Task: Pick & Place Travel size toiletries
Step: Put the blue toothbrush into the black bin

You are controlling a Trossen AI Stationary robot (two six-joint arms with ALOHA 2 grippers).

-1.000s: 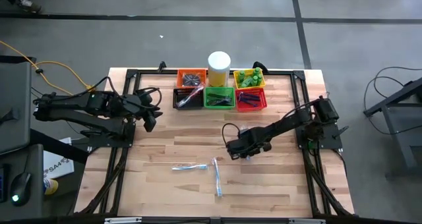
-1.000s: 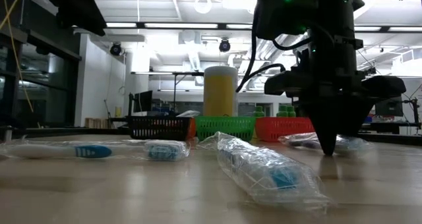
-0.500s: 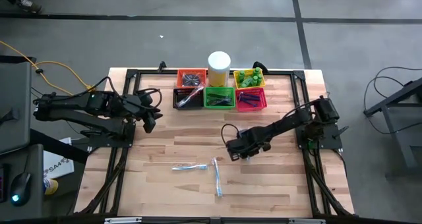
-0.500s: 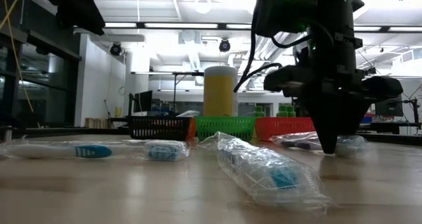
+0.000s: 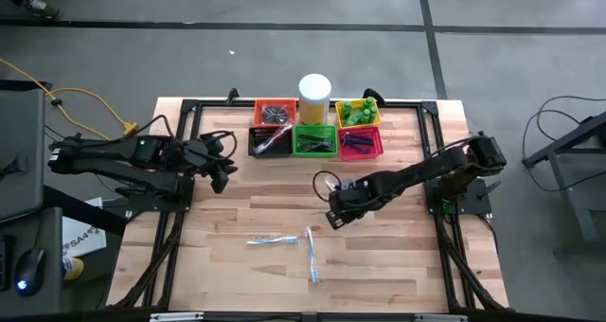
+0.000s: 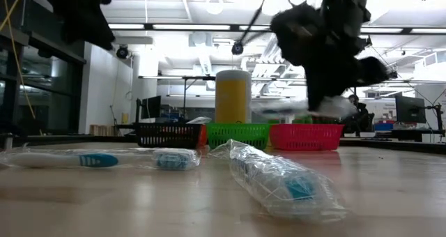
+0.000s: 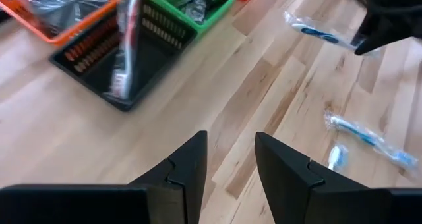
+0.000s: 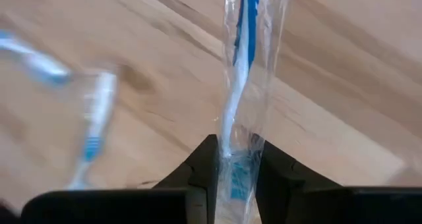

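The right gripper (image 8: 234,165) hangs over the middle of the bench (image 5: 398,265), lifted clear of the wood, its fingers (image 8: 204,161) clamped on a clear-wrapped toothbrush (image 8: 241,85) — the white-and-blue brush runs straight out from between them. In the low view the wrapped brush shows as a pale blur under the gripper, well above the bench top.

Two more wrapped toothbrushes lie on the near half of the bench: one (image 5: 268,240) flat and crosswise, the other (image 5: 311,254) pointing toward the front edge, their ends close together.

At the far edge sit the mesh baskets — orange (image 5: 276,112), yellow (image 5: 358,113), black (image 5: 270,142), green (image 5: 314,140) and red (image 5: 360,143) — with a tall white cylinder (image 5: 314,97) between the orange and yellow ones.

The left gripper (image 7: 229,159) waits over the bench's left side near the black basket, fingers parted and empty.
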